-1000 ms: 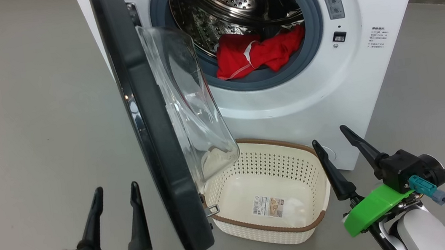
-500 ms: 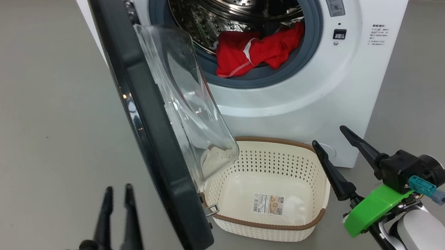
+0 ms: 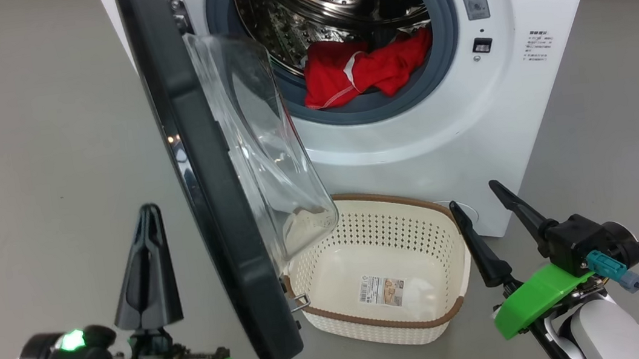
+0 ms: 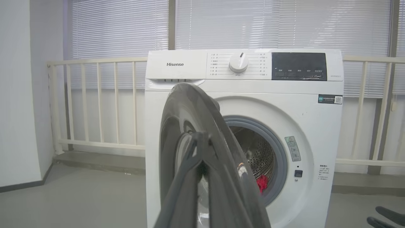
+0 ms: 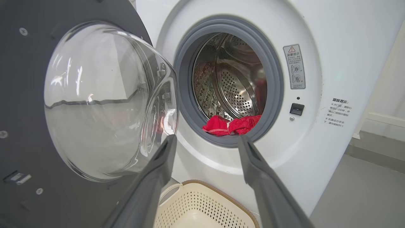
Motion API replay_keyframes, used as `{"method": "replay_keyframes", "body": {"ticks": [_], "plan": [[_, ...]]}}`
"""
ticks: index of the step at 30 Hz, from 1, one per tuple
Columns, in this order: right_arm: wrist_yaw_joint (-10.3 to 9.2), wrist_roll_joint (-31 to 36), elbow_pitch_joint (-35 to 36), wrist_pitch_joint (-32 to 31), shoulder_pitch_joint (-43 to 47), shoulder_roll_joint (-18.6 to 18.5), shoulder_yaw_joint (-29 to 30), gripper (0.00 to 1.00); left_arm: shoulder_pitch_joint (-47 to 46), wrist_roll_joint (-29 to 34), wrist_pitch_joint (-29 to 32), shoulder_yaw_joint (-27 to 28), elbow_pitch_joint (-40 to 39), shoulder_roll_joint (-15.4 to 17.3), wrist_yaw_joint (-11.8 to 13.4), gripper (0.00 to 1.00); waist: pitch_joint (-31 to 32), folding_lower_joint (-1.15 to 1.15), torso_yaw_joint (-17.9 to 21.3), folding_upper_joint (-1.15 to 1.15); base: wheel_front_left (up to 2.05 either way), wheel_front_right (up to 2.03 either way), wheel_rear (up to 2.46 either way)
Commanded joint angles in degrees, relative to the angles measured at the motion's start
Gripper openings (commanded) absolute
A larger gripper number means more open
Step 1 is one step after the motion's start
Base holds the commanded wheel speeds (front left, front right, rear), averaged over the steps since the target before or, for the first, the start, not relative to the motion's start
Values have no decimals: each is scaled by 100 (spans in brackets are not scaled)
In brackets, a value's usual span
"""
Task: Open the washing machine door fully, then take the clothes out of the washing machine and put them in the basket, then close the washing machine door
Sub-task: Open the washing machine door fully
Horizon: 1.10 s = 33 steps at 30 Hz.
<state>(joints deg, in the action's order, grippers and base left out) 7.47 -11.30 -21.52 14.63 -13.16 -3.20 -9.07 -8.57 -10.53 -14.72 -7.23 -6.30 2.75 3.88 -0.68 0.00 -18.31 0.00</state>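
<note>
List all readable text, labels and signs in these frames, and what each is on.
"Hisense": washing machine, control panel's upper left.
Red warning triangle: grey sticker beside the drum opening; its text is too small.
Legends around the dial, QR sticker, printed notice on the front, label in the basket: too small or blurred to read.

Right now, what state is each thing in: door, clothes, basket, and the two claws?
door: partly open
clothes: inside the washer, at its front lip
basket: empty
left gripper: shut, holding nothing
right gripper: open, empty
</note>
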Motion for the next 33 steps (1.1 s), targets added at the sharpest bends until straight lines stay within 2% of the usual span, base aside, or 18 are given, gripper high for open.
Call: {"method": "replay_keyframes", "body": {"ticks": [1,8,14,19,27,33], "plan": [[2,-26,125,37,-220,32,-95,100,-274,75,-28,148,-316,54,-55,0,-7,0,15,0,0,0,0],[2,-23,120,37,-263,32,-78,100,-391,92,-28,-234,-606,37,-212,0,-4,0,46,0,0,0,0],[2,-37,93,37,-302,32,-60,100,-395,-30,82,-794,-270,26,-385,0,11,0,88,0,0,0,0],[2,-70,76,37,-281,32,-63,100,-353,-191,329,-1160,47,20,-425,0,10,0,112,0,0,0,0],[2,-97,9,37,-245,32,-84,100,-280,-539,734,-1386,685,16,-368,0,43,0,128,0,0,0,0],[2,-99,-10,37,-183,32,-114,100,-264,-707,825,-1318,1019,15,-177,0,116,0,115,0,0,0,0]]}}
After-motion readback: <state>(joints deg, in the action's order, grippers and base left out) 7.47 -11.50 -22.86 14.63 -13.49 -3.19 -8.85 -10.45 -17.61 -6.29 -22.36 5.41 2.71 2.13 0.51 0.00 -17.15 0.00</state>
